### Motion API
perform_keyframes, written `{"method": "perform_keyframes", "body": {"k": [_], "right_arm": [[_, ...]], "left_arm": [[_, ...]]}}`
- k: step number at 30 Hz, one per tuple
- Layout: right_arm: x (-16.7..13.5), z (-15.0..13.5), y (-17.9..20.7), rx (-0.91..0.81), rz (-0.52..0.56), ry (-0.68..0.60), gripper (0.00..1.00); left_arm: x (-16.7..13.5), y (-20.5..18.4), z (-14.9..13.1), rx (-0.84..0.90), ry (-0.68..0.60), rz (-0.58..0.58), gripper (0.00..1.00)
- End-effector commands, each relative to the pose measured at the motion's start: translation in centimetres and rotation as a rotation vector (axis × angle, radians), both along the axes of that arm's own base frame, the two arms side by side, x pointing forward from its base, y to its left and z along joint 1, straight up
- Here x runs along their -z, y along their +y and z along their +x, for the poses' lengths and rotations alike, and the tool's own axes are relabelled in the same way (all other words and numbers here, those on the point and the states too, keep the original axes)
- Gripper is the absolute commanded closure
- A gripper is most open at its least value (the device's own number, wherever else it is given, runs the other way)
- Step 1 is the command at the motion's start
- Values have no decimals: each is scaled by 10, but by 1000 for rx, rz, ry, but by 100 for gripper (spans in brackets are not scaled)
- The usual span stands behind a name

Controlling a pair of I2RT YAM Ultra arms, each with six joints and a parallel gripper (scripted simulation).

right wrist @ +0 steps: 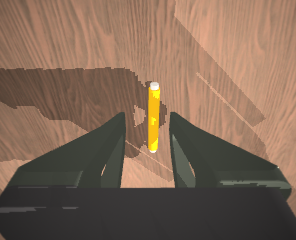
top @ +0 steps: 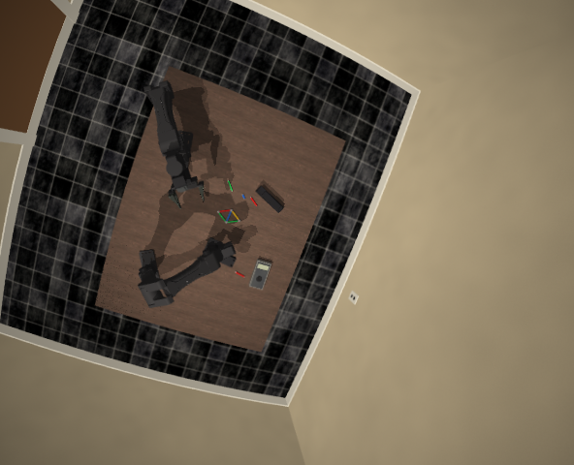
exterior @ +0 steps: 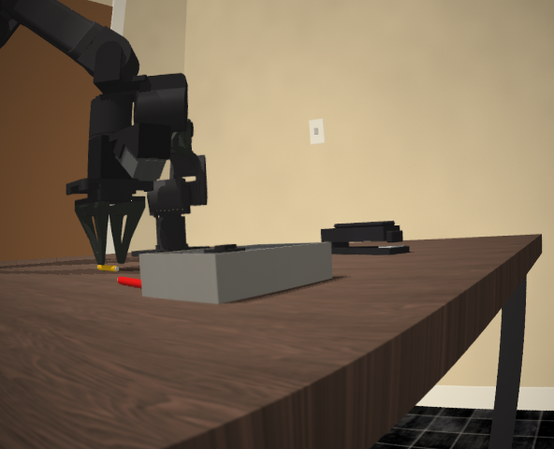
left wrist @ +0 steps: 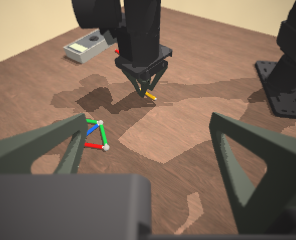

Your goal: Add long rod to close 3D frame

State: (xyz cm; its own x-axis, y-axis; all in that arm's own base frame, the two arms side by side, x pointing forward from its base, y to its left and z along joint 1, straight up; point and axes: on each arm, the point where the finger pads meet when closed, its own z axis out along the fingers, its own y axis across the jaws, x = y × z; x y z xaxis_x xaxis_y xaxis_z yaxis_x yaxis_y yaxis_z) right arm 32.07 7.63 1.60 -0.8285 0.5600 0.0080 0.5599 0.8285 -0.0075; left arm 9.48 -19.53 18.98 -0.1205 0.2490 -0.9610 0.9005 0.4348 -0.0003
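The frame (top: 233,221) (left wrist: 103,135) lies on the table as two joined triangles of red, yellow and green rods with a blue rod across and steel balls at the corners; a finger hides part of it in the left wrist view. A yellow rod (exterior: 107,267) (left wrist: 150,95) (right wrist: 153,120) lies apart from it on the table. My right gripper (exterior: 111,262) (right wrist: 147,120) is partly open just above the yellow rod, fingertips on either side of it in the right wrist view, not gripping. My left gripper (top: 191,202) (left wrist: 148,119) is wide open and empty, above the table.
A green rod (top: 230,186), a short blue rod (top: 243,197) and a red rod (top: 253,201) lie near a black box (top: 269,199). Another red rod (top: 239,274) (exterior: 129,282) lies beside the grey meter (top: 259,278) (exterior: 272,270) (left wrist: 86,53).
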Motion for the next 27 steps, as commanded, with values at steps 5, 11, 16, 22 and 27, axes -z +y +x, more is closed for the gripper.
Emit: {"method": "perform_keyframes", "body": {"k": [5, 11, 16, 22, 27], "right_arm": [[5, 4, 0, 4, 4, -22, 71], [4, 2, -1, 4, 3, -15, 71], [-7, -8, -2, 5, -5, 16, 71], [-20, -2, -1, 2, 6, -31, 71], [-20, -2, -1, 2, 6, -31, 71]], "left_arm": [[-1, 2, 0, -4, -3, -5, 0], [-1, 2, 0, -4, -3, -5, 0], [5, 1, 0, -4, 2, 5, 0], [5, 1, 0, -4, 2, 5, 0], [5, 1, 0, -4, 2, 5, 0]]}}
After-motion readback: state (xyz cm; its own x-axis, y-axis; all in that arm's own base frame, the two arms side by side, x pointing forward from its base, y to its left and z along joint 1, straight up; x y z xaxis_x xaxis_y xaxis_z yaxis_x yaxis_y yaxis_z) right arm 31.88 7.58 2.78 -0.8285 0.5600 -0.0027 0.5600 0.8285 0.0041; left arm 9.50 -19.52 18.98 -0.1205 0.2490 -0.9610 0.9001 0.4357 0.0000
